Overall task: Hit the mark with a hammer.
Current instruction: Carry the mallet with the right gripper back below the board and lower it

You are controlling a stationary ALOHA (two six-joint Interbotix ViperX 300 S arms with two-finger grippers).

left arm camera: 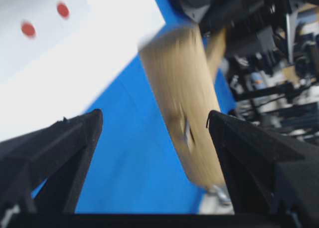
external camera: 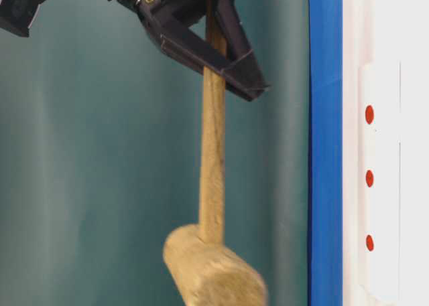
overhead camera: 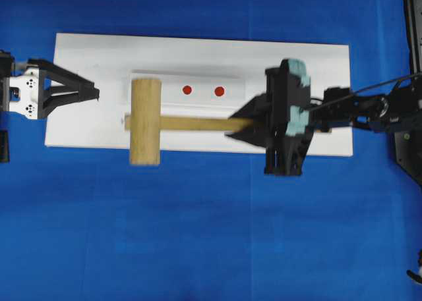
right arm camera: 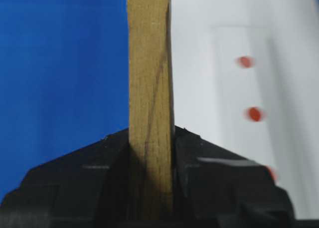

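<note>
The light-wood hammer [overhead camera: 146, 121] hangs in the air over the white board [overhead camera: 316, 70], its head blurred. My right gripper [overhead camera: 242, 126] is shut on the squared handle [right arm camera: 149, 73], which the right wrist view shows clamped between the fingers [right arm camera: 199, 158]. In the table-level view the hammer head [external camera: 214, 272] is clear of the board. Two red marks [overhead camera: 187, 89] [overhead camera: 219, 90] show on a raised white strip just right of the head; three red dots [external camera: 369, 178] show in the table-level view. My left gripper [overhead camera: 97, 93] stands open by the board's left end, with nothing between its fingers.
Blue cloth [overhead camera: 198, 235] covers the table around the board. The right arm [overhead camera: 369, 110] reaches in from the right edge. In the left wrist view the hammer head [left arm camera: 184, 103] hangs ahead of the open left gripper [left arm camera: 154, 120], with the board's corner [left arm camera: 99, 48] at the upper left.
</note>
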